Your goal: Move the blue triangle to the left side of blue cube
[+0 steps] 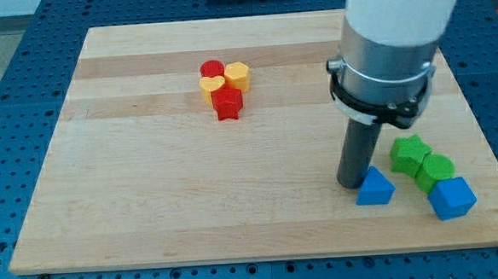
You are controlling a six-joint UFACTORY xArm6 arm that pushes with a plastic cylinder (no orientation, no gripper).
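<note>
The blue triangle (375,187) lies near the view's bottom right on the wooden board (175,186). The blue cube (451,198) sits to its right, a little lower, with a gap between them. My tip (351,184) is the lower end of the dark rod, down on the board just left of the blue triangle, touching or almost touching its left side.
A green block (410,154) and a second green block (437,170) sit just above the blue cube. A cluster of a red cylinder (212,70), a yellow hexagon (237,74), another yellow block (210,89) and a red star (227,102) sits at upper centre.
</note>
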